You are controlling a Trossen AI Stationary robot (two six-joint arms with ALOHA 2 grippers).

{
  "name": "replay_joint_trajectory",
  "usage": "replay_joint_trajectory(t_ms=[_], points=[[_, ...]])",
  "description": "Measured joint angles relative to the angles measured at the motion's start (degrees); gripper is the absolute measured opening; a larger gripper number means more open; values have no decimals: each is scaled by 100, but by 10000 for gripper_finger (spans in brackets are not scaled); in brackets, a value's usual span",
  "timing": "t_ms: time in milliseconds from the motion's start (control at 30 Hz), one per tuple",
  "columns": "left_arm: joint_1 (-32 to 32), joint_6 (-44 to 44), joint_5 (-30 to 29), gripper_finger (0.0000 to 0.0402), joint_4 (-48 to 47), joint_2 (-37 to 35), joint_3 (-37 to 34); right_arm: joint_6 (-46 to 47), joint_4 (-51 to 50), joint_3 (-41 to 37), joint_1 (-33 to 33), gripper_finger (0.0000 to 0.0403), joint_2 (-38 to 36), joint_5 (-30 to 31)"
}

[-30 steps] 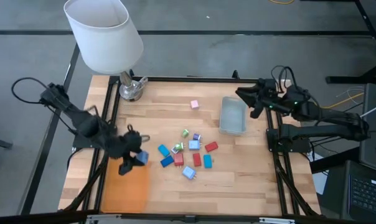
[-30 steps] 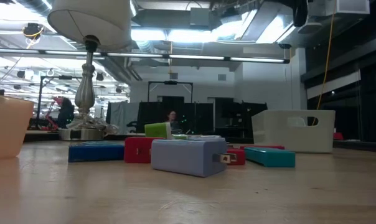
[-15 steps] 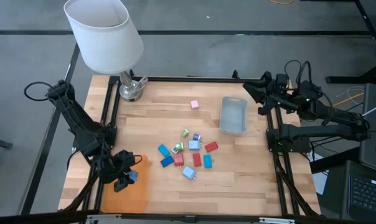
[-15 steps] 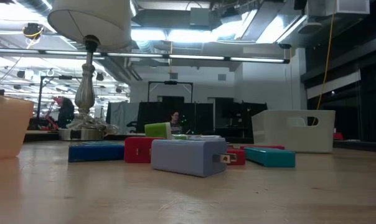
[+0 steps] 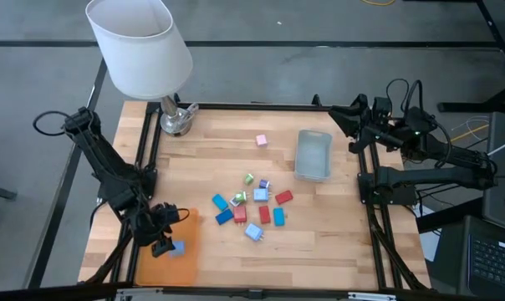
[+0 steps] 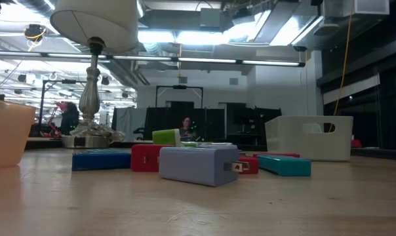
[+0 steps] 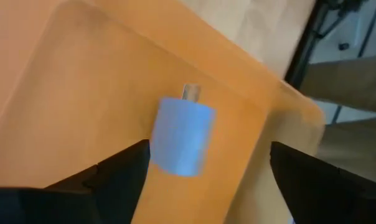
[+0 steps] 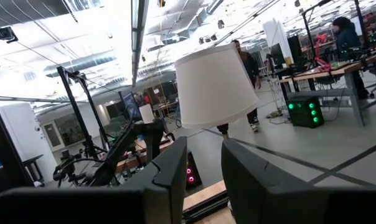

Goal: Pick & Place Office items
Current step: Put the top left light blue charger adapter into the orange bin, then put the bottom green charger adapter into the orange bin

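Note:
My left gripper (image 5: 162, 241) hovers open, low over the high-walled orange bin (image 5: 165, 266) at the table's near left. A light blue block (image 7: 182, 137) lies in the bin between its spread fingers, metal prongs pointing away from the wrist. The other office items (image 5: 252, 205) lie in a cluster at the table's middle: blue, red, green and teal blocks, with a lavender one (image 6: 198, 164) nearest the front. A pink block (image 5: 261, 141) lies alone farther back. My right gripper (image 5: 340, 117) is partly open and raised at the far right edge, holding nothing.
A translucent grey-blue bin (image 5: 313, 155) stands right of the cluster. A lamp with a white shade (image 5: 140, 46) stands on its metal base (image 5: 175, 121) at the far left corner. Bare wood lies along the near edge and right of the orange bin.
My left gripper has gone toward the table's near edge with the light blue block, out over the orange bin. There it has let go, and the block now lies in the bin. My right gripper has drawn back a little toward the far right corner.

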Motion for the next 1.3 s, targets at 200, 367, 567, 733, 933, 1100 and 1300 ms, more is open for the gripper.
replay_joint_trajectory(t_ms=[200,367,567,733,933,1100,1300], points=[[415,259,-168,323,-66,-264,191,-2,0,1,0,100,0,0],[1376,1265,-717,316,-825,-551,615,-4,0,1,0,100,0,-1],[3430,3211,-457,316,-1019,-273,1070,-4,0,1,0,100,0,-17],[4679,5128,-259,316,-966,756,1808,-7,0,3,0,100,0,-48],[4990,7155,-49,307,-977,2180,2634,-9,0,3,0,100,0,-50],[4880,7878,349,297,-757,3070,3068,-20,0,3,0,100,0,-55],[4845,7598,895,296,-584,3491,3221,-17,3,3,0,100,0,-162]])
